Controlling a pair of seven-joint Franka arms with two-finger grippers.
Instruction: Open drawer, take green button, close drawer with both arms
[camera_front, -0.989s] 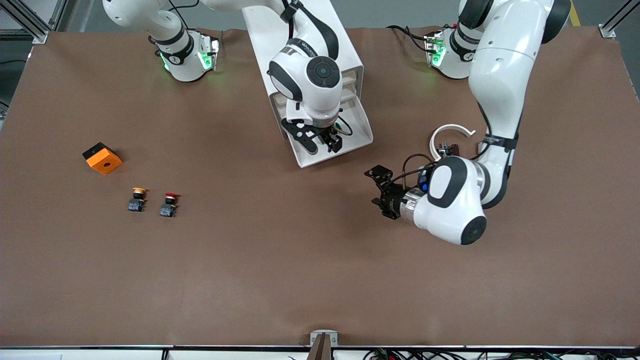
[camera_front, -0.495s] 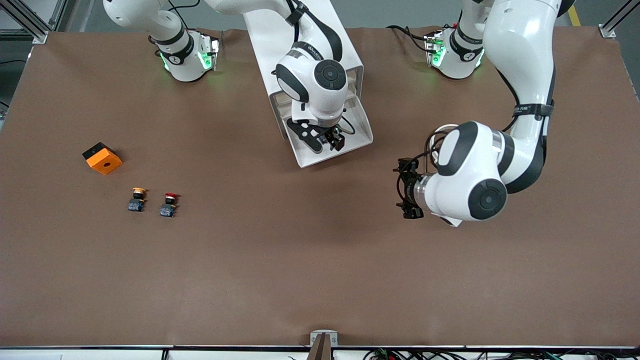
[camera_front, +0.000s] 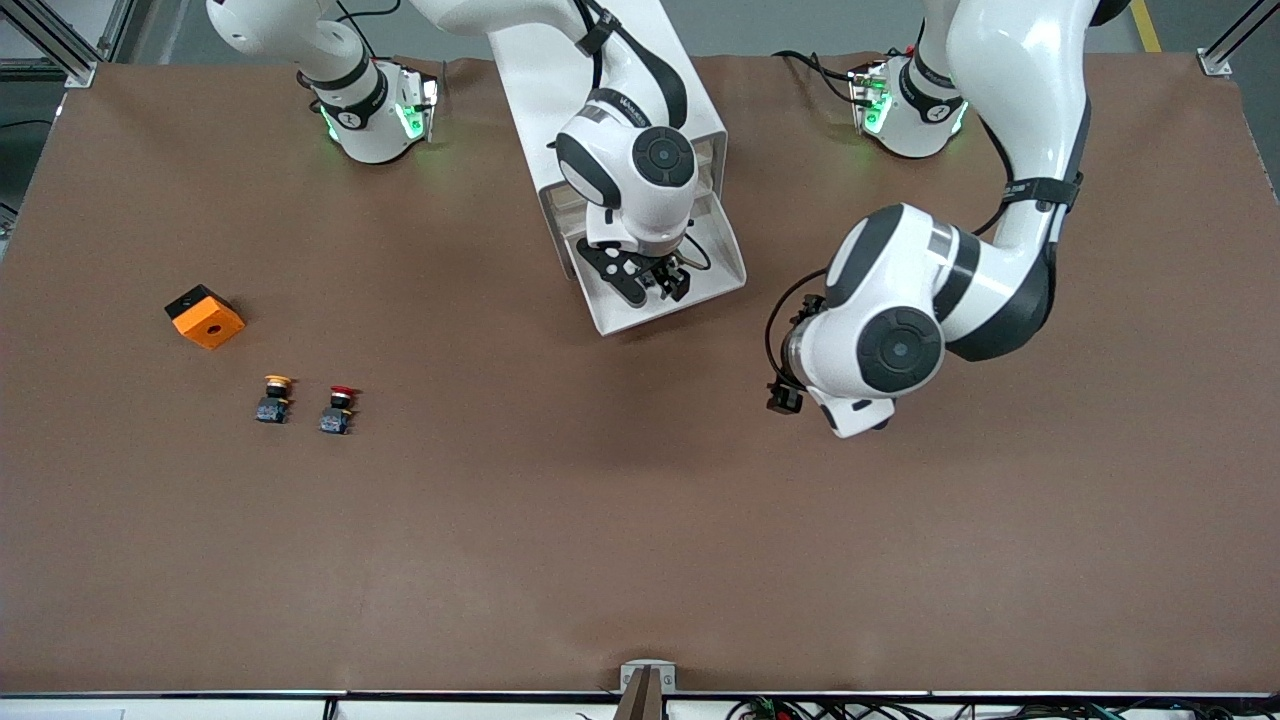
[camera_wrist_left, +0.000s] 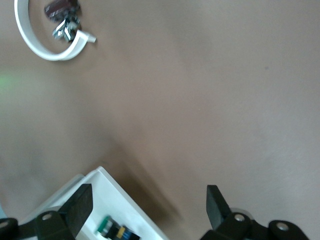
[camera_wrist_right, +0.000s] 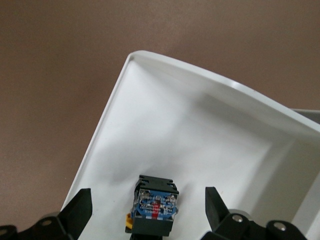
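Front view, starting at the right arm's end of the table (camera_front: 640, 520): an orange block (camera_front: 205, 316), then, nearer the camera, a yellow-capped button (camera_front: 274, 397) and a red-capped button (camera_front: 338, 408) side by side, both well apart from the action. On to the middle: white cabinet (camera_front: 540, 100), bottom drawer (camera_front: 715, 262) pulled right out toward the camera. Hanging low inside that drawer, the right end effector (camera_front: 655, 285), fingers spread wide, gripping nothing yet. Further along, toward the left arm's end: the left end effector (camera_wrist_left: 149, 202), also spread wide and empty, hovering over the table at the drawer's corner. Still moving, by the look of it.

Now the crux, from the right wrist view: the button (camera_wrist_right: 155, 207) lying on the drawer floor directly below the right end effector, squarely between the two open fingers (camera_wrist_right: 80, 210). Blue base end turned toward that camera, black collar around it, cap end out of sight. Long axis apparently running across the line between the fingers. Probably calls for a straight drop and a squeeze on the flanks. Clearly the right arm's pick, being far nearer than the left.

Over to the left wrist view for the look of it: small, lying on its side near the drawer's corner, green cap at one end, black collar, blue base at the other. Also there, well apart on the table, a white open ring (camera_wrist_left: 50, 54) with some small metal bits inside its curve.
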